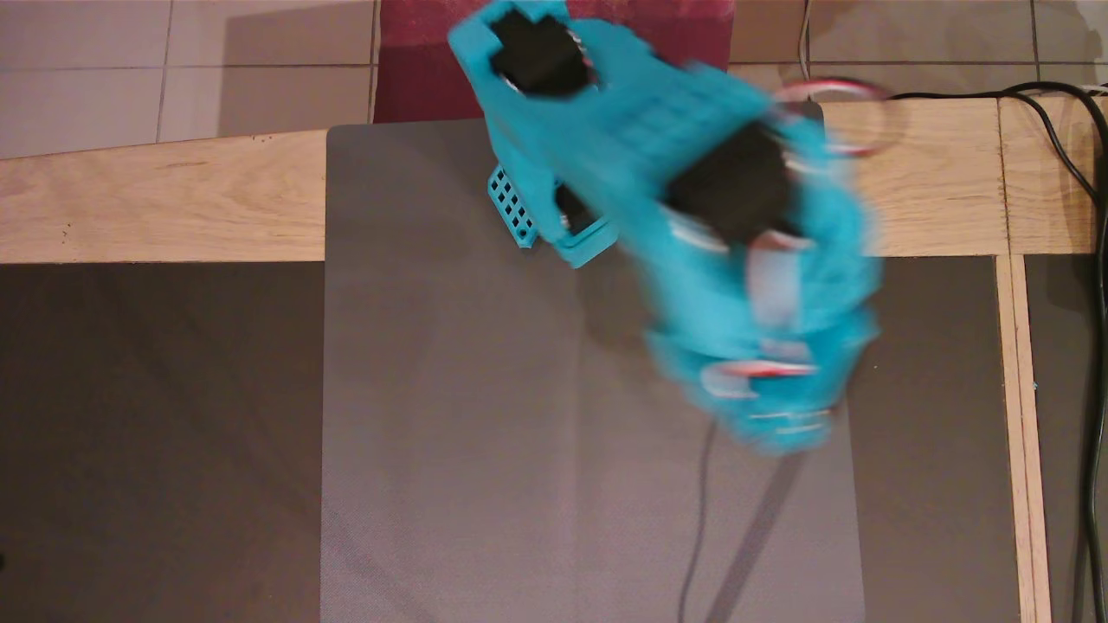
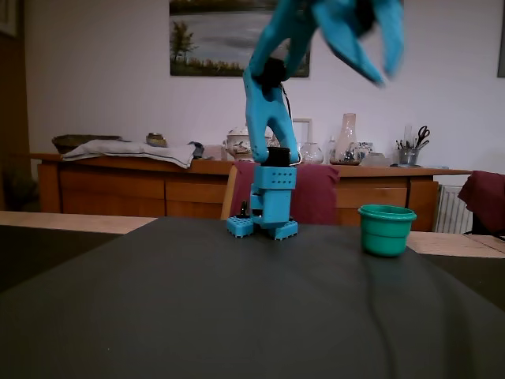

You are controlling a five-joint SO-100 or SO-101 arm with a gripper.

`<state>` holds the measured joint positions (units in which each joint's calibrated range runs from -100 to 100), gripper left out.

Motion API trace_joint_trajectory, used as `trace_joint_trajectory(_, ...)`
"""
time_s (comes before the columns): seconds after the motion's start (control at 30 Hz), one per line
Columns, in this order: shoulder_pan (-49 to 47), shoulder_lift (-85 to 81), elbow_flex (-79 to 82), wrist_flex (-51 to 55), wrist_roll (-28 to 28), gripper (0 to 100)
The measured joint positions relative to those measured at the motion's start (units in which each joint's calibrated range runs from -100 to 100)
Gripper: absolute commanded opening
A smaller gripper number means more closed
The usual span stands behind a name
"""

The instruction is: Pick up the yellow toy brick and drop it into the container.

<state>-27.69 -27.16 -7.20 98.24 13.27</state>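
On the dark mat (image 2: pixel 237 316), at about 3 o'clock from the arm's base (image 2: pixel 264 225) in the fixed view, stands the container (image 2: pixel 387 230). It is a round teal-green cup, upright, with its mouth open to the top, and it is well apart from the base. The yellow toy brick does not show in either view, so I cannot tell where it is.

High above the container, toward 12 o'clock, is the gripper (image 2: pixel 387 75), close to the upper edge of the fixed view. It is strongly blurred. Two turquoise fingers (image 2: pixel 347 43) point downward and come near each other at their tips, with nothing between them, but I cannot tell if the jaws are spread or pressed together.

The arm (image 2: pixel 264 110) rises from the base and bends toward 1 o'clock to reach the gripper.

From the overhead view, the arm (image 1: pixel 640 130) is a large turquoise shape, blurred at its far end, and it reaches from 12 o'clock toward 5 o'clock over the grey mat (image 1: pixel 485 450). It covers much of the mat on that side. The mat lies partly on a wooden table (image 1: pixel 156 208). A black cable (image 1: pixel 1092 285) runs down the 3 o'clock edge of this view.
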Motion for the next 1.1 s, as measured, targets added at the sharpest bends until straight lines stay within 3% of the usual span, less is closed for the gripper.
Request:
trace_joint_trajectory(0.2,14.55,-11.30,0.00,0.00,-0.11,0)
trace_joint_trajectory(0.43,17.07,-25.07,3.90,0.09,-4.65,0)
trace_joint_trajectory(0.57,17.15,-34.08,22.02,-0.35,-6.56,0)
trace_joint_trajectory(0.87,17.15,-54.06,62.17,-20.33,-6.77,0)
trace_joint_trajectory(1.1,17.52,-66.81,77.93,-24.11,-8.67,0)
